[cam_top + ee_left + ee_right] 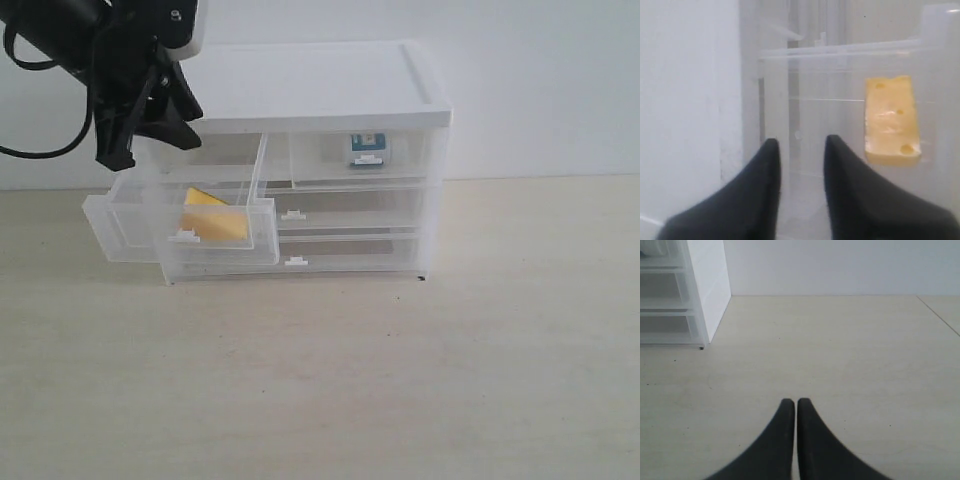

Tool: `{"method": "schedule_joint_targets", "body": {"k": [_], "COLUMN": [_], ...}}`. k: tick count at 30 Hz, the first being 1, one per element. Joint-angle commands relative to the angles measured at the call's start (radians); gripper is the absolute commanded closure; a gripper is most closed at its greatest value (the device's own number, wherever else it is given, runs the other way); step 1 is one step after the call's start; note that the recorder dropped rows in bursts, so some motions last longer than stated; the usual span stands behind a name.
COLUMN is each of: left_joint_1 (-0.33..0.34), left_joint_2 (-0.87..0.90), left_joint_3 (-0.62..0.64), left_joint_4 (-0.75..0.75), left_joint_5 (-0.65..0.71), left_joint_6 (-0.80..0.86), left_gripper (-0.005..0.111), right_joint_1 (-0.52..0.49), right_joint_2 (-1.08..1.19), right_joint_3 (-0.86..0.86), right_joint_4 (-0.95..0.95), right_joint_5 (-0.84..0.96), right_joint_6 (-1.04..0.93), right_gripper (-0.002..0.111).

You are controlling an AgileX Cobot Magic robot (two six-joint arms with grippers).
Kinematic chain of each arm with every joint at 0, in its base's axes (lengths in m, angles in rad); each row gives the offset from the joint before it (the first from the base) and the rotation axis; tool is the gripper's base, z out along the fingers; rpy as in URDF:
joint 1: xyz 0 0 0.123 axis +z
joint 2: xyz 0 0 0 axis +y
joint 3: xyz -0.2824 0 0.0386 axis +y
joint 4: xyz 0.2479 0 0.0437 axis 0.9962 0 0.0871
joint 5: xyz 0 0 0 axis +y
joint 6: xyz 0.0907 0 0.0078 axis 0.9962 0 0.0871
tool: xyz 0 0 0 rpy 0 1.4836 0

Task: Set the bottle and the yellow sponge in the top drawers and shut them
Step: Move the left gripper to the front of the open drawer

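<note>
The yellow sponge (pixel 213 217) (pixel 890 119) lies tilted inside the top left drawer (pixel 120 235), which is pulled far out of the white-topped cabinet (pixel 320 90). My left gripper (pixel 150 125) (pixel 801 142) hangs above that drawer's rear part, open and holding nothing. The bottle (pixel 366 149) stands behind the clear front of the top right drawer (pixel 410 160), which sits pushed in. My right gripper (pixel 792 401) is shut over bare table, away from the cabinet, and does not show in the exterior view.
Two full-width clear drawers (pixel 350 210) sit pushed in below the top pair. The cabinet's side (pixel 707 285) shows in the right wrist view. A pale wooden table (pixel 400 380) stretches in front, with a white wall behind.
</note>
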Motion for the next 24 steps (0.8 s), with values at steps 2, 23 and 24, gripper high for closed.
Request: {"method": "schedule_joint_targets", "body": {"k": [2, 23, 24], "left_joint_1": [0.001, 0.001, 0.001], "left_joint_2": [-0.065, -0.026, -0.021], "left_joint_3": [-0.006, 0.004, 0.004], "left_joint_4": [-0.015, 0.019, 0.019], "left_joint_5": [0.133, 0.254, 0.254], "left_joint_6": [-0.023, -0.037, -0.037], "left_gripper": [0.102, 0.051, 0.051], "right_joint_1": [0.000, 0.000, 0.000], "right_joint_2": [-0.005, -0.005, -0.005], "right_joint_3": [0.004, 0.004, 0.004], "right_joint_4": [0.000, 0.000, 0.000], "right_joint_5": [-0.007, -0.007, -0.007], "right_joint_6": [0.000, 0.000, 0.000], "right_gripper": [0.108, 0.108, 0.108]}}
